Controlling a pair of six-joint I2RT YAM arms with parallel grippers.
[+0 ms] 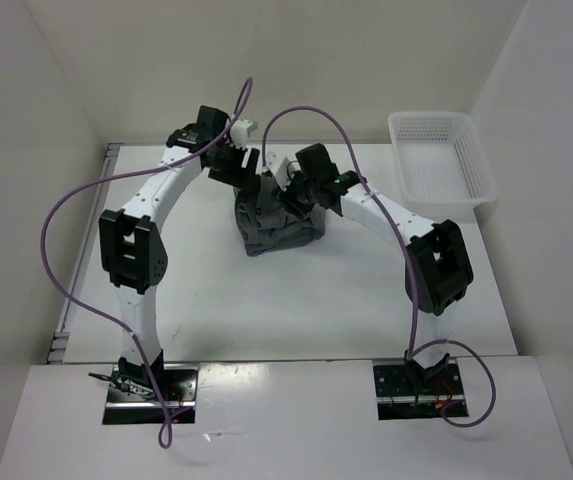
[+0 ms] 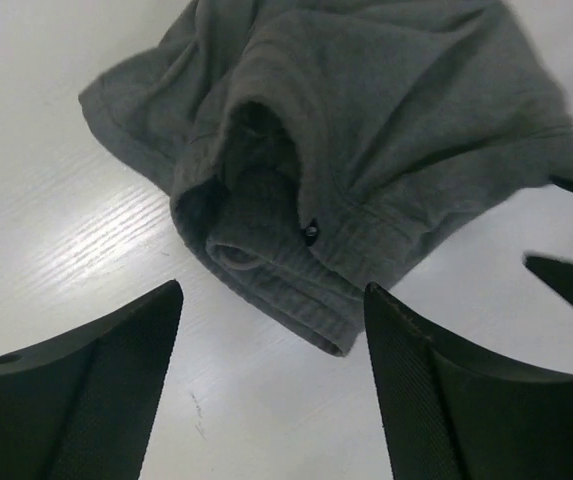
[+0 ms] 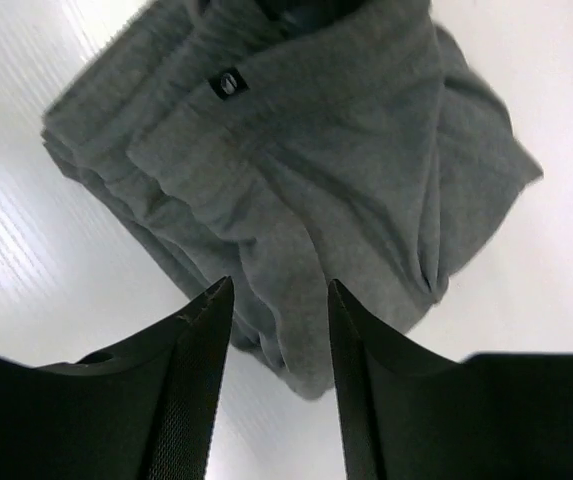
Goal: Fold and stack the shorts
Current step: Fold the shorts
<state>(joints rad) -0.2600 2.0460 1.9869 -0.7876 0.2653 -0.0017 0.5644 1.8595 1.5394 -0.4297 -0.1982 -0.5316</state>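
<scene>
We judge the folding step barely begun: the pair of plain mid-grey soft fabric shorts (image 1: 274, 228) lies as a rumpled, partly doubled-over heap at the middle of the white table (image 1: 346, 300), not flat and not squared. In the top view the left gripper (image 2: 273, 295) hangs at about 11 o'clock of the heap and the right gripper (image 3: 280, 287) over its 1 o'clock edge. The left fingers stand wide apart and hold nothing; its wrist view shows the ribbed waistband edge (image 2: 266, 272) just beyond them at 12 o'clock. The right fingers are set narrow, with a fold of grey cloth seen in the gap. They do not appear to pinch it, and the left wrist view shows their tips parted over bare table beside the cloth. The next move, as we read it, calls for each gripper to take a separate part of the waistband and draw the cloth out flat before any fold; the risk is catching several layers at once in so bunched a heap. Counted: one pair of shorts, one small dark tag (image 3: 228, 83) on it, two arms with two grippers, and one white mesh plastic basket (image 1: 434, 118) at 2 o'clock of the heap, well apart from it.
</scene>
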